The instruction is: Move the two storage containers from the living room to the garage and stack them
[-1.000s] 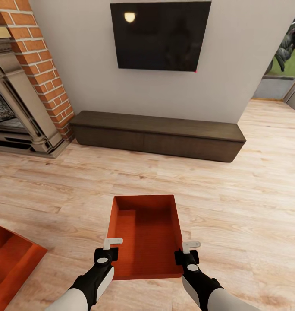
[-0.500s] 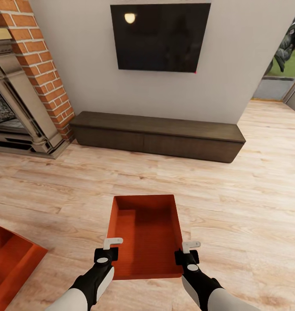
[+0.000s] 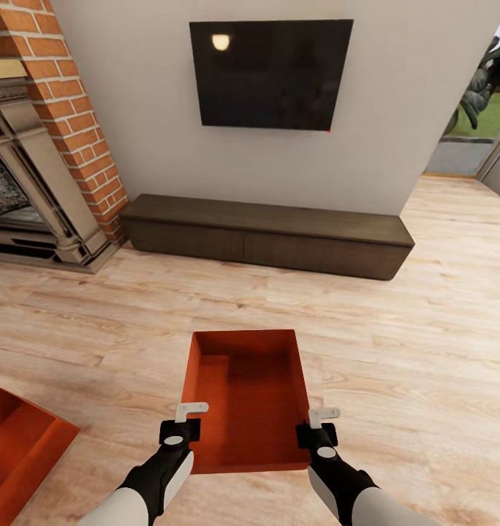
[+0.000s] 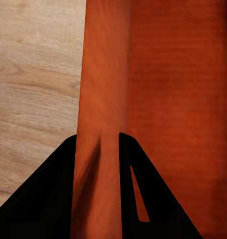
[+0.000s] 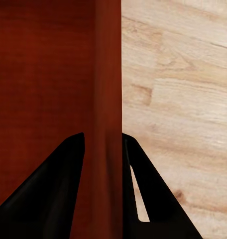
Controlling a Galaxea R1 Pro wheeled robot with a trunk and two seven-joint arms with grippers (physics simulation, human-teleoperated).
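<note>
- Bin [image 3: 246,398] in front of the cabinet [image 3: 268,235]: left hand [image 3: 186,420] and right hand [image 3: 317,424] each clamp a side wall.
- Second bin [image 3: 20,442] lies well left.

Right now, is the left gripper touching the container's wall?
Touching: in the left wrist view the left gripper has its fingers closed either side of the container wall.

One storage container [image 3: 246,394] sits dead centre, left gripper [image 3: 183,422] on its left wall and right gripper [image 3: 317,426] on its right. The second container [image 3: 20,446] lies on the wood floor [image 3: 396,351] far left, probably flat. Cabinet [image 3: 268,235] behind, TV [image 3: 270,73] above it, fireplace [image 3: 38,161] left.
</note>
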